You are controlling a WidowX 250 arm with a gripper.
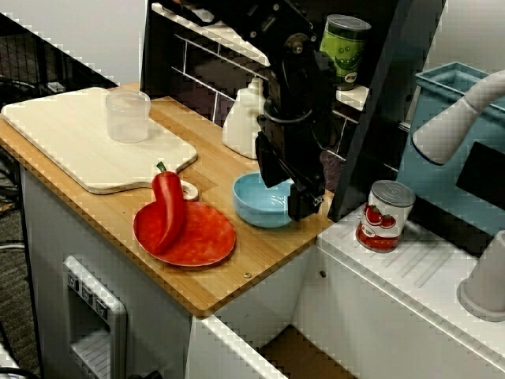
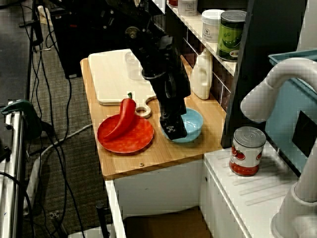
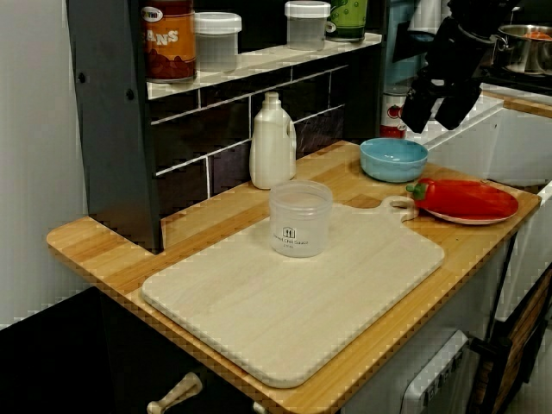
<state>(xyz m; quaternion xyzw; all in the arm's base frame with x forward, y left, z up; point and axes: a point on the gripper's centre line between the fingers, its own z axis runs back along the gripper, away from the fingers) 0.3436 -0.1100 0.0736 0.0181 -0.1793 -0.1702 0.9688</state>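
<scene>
Gripper [image 1: 286, 197] sits low over the blue bowl [image 1: 252, 209], pointing down, with its 2 fingers spread and nothing between them. The high front view shows bowl interior through the gap. The low counter-level view shows the same: gripper [image 3: 434, 116] with 2 separate fingers, gap visible, empty.

Contact: in the low view the tips look just above the bowl [image 3: 394, 164] rim, not touching. Depth is poor there, so probably clear, not certain. In the high side view the gripper [image 2: 173, 130] overlaps the near-left edge of the bowl [image 2: 190, 138].

The bowl stands upright on the wooden counter [image 1: 229, 276], near its right end and just left of the dark shelf post.

Around it:
- red plate [image 1: 209, 237] just beside the bowl on its front-left, with a red pepper [image 1: 168, 209] lying across it, stem toward the cutting board
- cutting board [image 1: 71, 142] further left, its handle end touching or overlapping the plate rim
- clear plastic cup [image 1: 128, 116] upright on the board
- white bottle [image 1: 241, 122] behind the bowl, against the tiled back wall
- tomato can [image 1: 384, 215] on the white surface to the right, well apart from the bowl
- green can [image 1: 345, 47] up on the shelf
</scene>
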